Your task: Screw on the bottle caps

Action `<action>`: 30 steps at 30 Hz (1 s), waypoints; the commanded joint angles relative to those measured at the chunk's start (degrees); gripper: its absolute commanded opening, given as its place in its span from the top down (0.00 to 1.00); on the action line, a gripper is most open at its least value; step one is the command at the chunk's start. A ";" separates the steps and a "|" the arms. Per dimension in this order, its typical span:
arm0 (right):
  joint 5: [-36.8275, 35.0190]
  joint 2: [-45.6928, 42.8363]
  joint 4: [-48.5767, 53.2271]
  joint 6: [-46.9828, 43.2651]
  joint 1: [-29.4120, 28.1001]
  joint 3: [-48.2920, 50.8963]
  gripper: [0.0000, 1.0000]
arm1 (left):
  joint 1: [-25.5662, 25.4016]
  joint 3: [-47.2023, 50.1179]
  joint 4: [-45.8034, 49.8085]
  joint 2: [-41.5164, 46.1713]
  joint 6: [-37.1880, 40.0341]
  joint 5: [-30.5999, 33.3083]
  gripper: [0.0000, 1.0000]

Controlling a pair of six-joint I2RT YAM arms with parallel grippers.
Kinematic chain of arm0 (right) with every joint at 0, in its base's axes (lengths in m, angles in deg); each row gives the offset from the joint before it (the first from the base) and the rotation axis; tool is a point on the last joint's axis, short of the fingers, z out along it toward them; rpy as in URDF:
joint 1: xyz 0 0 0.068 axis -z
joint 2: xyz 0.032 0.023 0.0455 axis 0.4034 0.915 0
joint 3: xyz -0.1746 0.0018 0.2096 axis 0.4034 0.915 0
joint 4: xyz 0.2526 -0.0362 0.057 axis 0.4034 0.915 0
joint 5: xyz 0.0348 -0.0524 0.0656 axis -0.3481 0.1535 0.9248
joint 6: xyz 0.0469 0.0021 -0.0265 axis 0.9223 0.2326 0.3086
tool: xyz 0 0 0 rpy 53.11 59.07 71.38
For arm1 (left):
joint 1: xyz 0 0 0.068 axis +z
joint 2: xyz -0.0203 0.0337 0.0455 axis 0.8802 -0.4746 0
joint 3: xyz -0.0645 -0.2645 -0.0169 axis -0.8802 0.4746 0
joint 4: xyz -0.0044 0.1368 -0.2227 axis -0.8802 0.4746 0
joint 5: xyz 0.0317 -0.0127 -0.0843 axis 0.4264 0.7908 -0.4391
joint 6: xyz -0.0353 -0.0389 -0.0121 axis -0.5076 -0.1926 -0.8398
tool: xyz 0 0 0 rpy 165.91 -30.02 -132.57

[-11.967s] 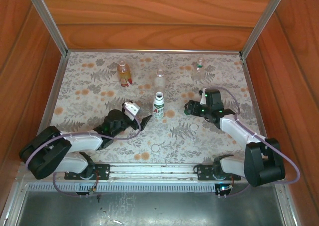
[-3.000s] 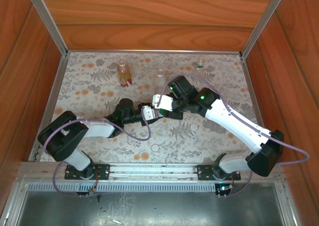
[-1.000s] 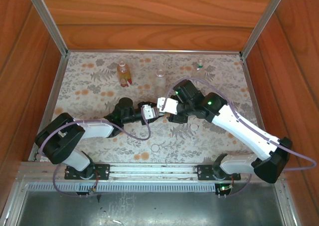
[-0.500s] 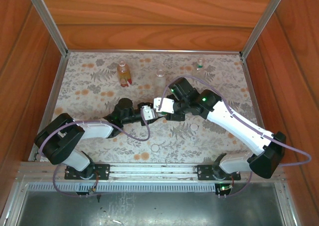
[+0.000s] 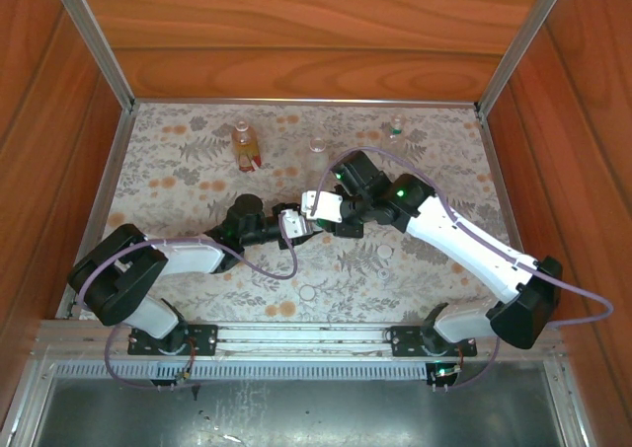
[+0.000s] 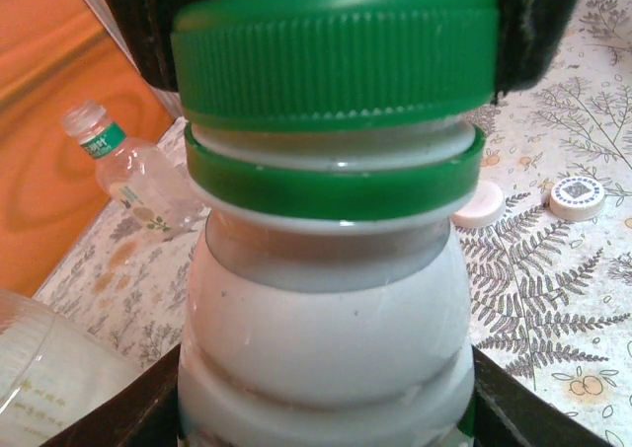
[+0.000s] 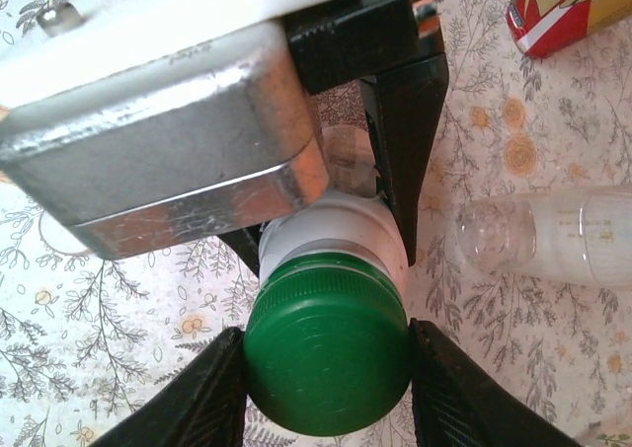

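Observation:
My left gripper (image 6: pixel 326 409) is shut on the body of the white bottle (image 6: pixel 326 338) and holds it near the table's middle (image 5: pixel 301 222). A dark green cap (image 7: pixel 328 358) sits on the bottle's neck, above a green ring. My right gripper (image 7: pixel 328 370) comes from the right and is shut on this cap, its black fingers (image 7: pixel 197 398) pressed against both sides. The amber bottle (image 5: pixel 243 143), a clear bottle (image 5: pixel 317 146) and a smaller clear bottle (image 5: pixel 396 128) stand capless at the back.
Three white caps (image 5: pixel 384 253) (image 5: pixel 307 292) lie loose on the floral cloth in front of the grippers. Wooden walls with metal rails enclose the table on three sides. The two arms meet at the middle and cross the central area.
The right gripper's jaws have narrowed onto the green cap and its wrist has moved toward the middle and up. The left gripper has closed on the white bottle and moved.

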 commanded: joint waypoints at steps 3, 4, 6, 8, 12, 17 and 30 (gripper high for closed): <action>-6.75 0.70 -7.61 24.25 -0.40 1.27 0.88 | -0.22 -0.61 -0.80 2.39 0.47 1.41 0.51; -9.53 0.95 -8.17 31.48 -0.37 1.15 0.91 | -0.22 -0.94 -0.80 2.47 0.42 1.66 0.51; -11.60 1.64 -7.73 43.31 -0.42 0.76 0.94 | -0.23 -1.40 -0.78 2.41 0.36 2.18 0.51; -12.80 2.00 -7.20 57.18 -0.51 0.63 0.97 | -0.24 -1.98 -0.78 2.15 0.54 2.78 0.51; -12.92 2.49 -3.00 82.13 -0.51 0.06 0.95 | -0.20 -2.72 -0.81 1.69 0.91 2.94 0.51; -10.42 -0.08 -3.38 79.09 -0.28 -0.04 0.69 | -0.22 -2.61 -0.73 0.75 0.88 2.52 0.51; -6.74 -8.09 -4.80 42.25 2.62 2.72 0.41 | -0.16 -0.78 -0.80 2.07 -0.65 0.69 0.51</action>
